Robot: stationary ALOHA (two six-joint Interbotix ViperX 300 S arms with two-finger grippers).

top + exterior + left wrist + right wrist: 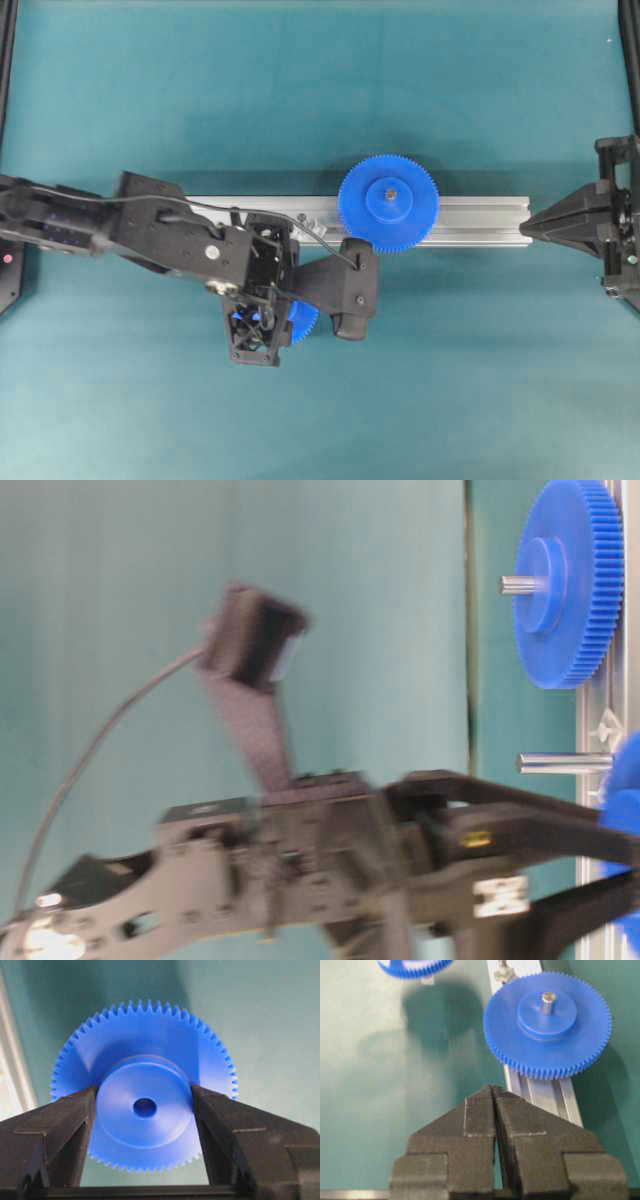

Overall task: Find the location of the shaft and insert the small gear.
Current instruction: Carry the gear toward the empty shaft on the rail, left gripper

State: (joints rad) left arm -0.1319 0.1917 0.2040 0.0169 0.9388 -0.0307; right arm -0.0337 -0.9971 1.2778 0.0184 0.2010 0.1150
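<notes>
Fingers (75, 1130) of my left gripper (145, 1110) are clamped on the raised hub of the small gear (145, 1060), one at its nine o'clock and one at its three o'clock. In the overhead view that gear is held at six o'clock from the aluminium rail (480, 220), above the green surface (450, 380). The shaft (565, 763) stands from the rail, beside the large gear (388, 203). My right gripper (494, 1091) has its fingers pressed together, holding nothing.
</notes>
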